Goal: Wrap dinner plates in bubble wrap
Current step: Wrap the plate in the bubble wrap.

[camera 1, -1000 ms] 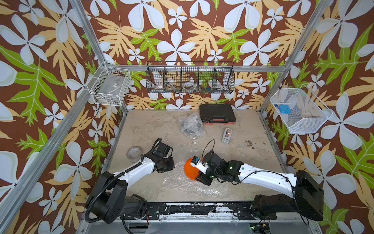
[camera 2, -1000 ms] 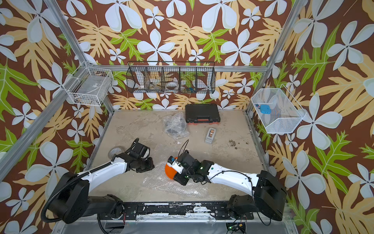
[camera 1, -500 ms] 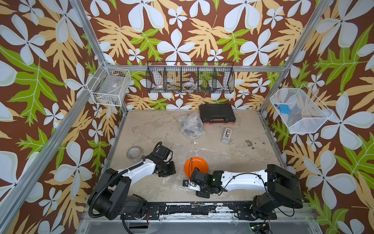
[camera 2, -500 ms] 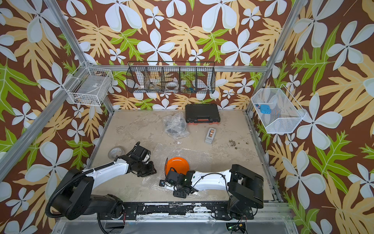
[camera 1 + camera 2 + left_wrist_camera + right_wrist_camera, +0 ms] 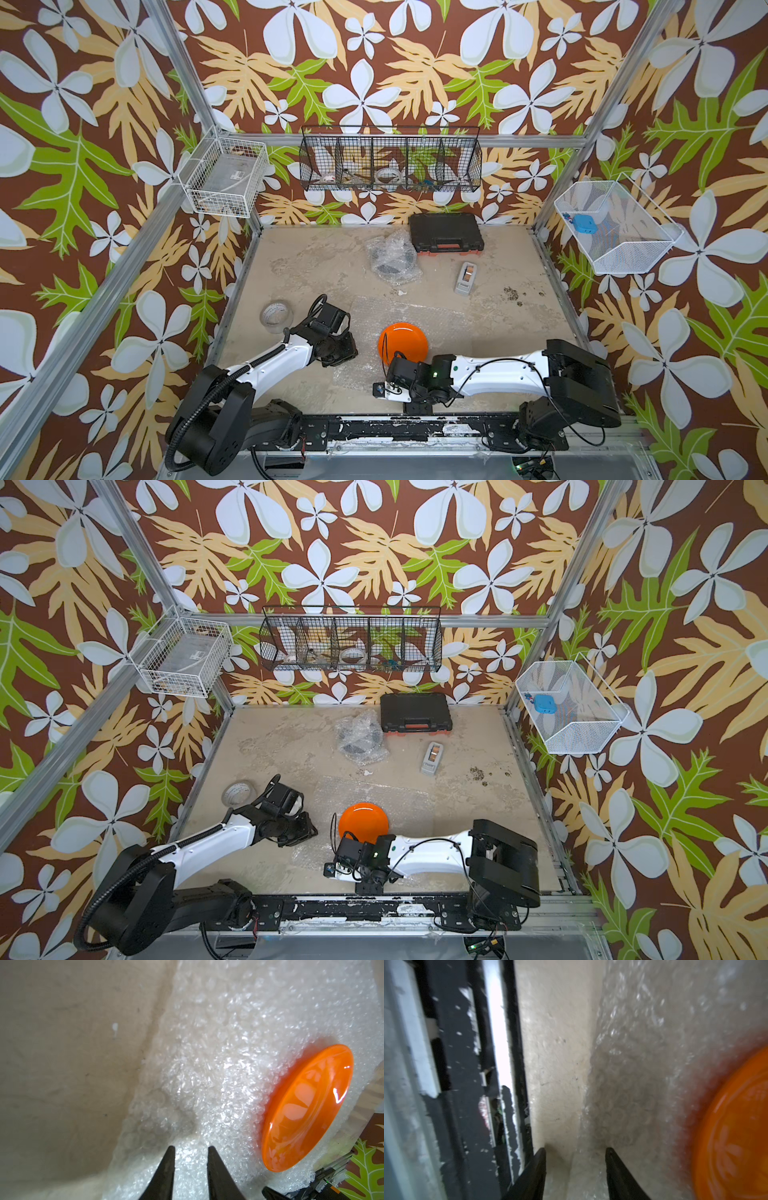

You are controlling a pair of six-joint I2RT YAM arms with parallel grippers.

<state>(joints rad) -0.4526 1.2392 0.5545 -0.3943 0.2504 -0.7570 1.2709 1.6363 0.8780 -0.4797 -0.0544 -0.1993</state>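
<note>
One roll of clear tape (image 5: 276,316) lies on the desk (image 5: 311,266), beyond my left gripper (image 5: 189,1148) and to its left. That gripper sits at the left edge of one flat sheet of bubble wrap (image 5: 440,320). In the left wrist view its jaws stand a narrow gap apart with a raised wrinkle of wrap between them. I cannot tell whether they pinch it or only straddle it.

To the right of that gripper, one orange plate (image 5: 402,343) lies flat on the sheet, apart from the fingertips of both grippers. My right gripper (image 5: 575,1149) is low at the sheet's near edge, closer to my base than the plate. Its jaws are spread wide and hold nothing. The edge of the wrap runs between them, with bare desk by one tip and wrap by the other.

Well beyond both grippers, one crumpled bundle of bubble wrap (image 5: 392,257) encloses a dark round thing I cannot make out. Just right of it, one black case (image 5: 445,237) lies against the back wall. One small grey dispenser (image 5: 466,277) lies nearer to me than the case.

Three wire baskets hang on the walls. One white basket (image 5: 226,183) is on the left and one black basket (image 5: 390,160) runs across the back. A second white basket (image 5: 615,226) on the right holds one blue thing (image 5: 584,223).
</note>
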